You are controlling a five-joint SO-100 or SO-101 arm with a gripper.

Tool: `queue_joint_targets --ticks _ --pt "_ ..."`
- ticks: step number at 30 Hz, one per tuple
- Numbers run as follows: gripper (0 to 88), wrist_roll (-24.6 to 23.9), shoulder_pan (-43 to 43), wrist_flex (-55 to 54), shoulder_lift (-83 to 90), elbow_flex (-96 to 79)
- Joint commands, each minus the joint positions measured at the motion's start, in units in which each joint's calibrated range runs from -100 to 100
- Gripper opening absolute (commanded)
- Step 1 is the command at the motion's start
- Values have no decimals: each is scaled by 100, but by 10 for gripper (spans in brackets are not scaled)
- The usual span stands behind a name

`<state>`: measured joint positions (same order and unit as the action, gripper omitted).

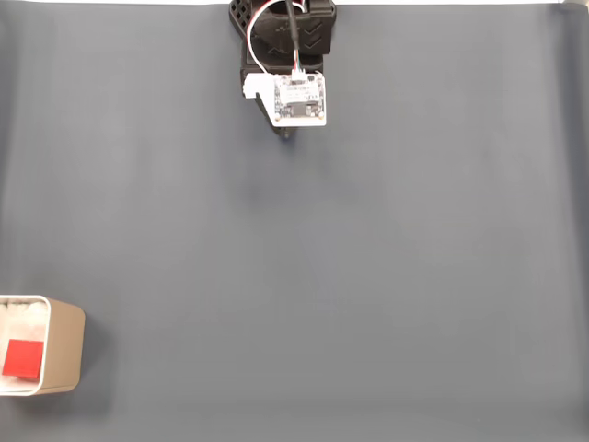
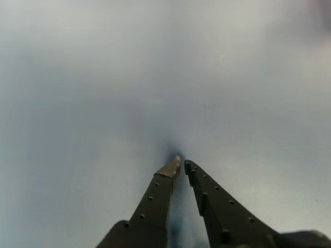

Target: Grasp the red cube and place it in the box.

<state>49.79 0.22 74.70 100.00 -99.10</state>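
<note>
In the fixed view, the red cube (image 1: 23, 359) lies inside the beige box (image 1: 66, 345), which stands at the lower left edge of the dark mat. The arm sits folded at the top centre, far from the box, with its gripper (image 1: 289, 134) tucked under a white circuit board. In the other view the gripper (image 2: 182, 164) points down at bare mat. Its two dark fingers (image 2: 155, 199) nearly meet at the tips, and nothing is between them.
A dark grey mat (image 1: 350, 276) covers the whole table in the fixed view. The arm's black base (image 1: 281, 32) and its red and white cables stand at the top centre edge.
</note>
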Motion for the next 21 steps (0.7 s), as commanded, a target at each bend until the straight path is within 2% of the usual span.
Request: queue_joint_targets --ticks 1,21 --pt "0 -34 -15 120 -17 -72" --pt "2 -78 -44 120 -17 -72"
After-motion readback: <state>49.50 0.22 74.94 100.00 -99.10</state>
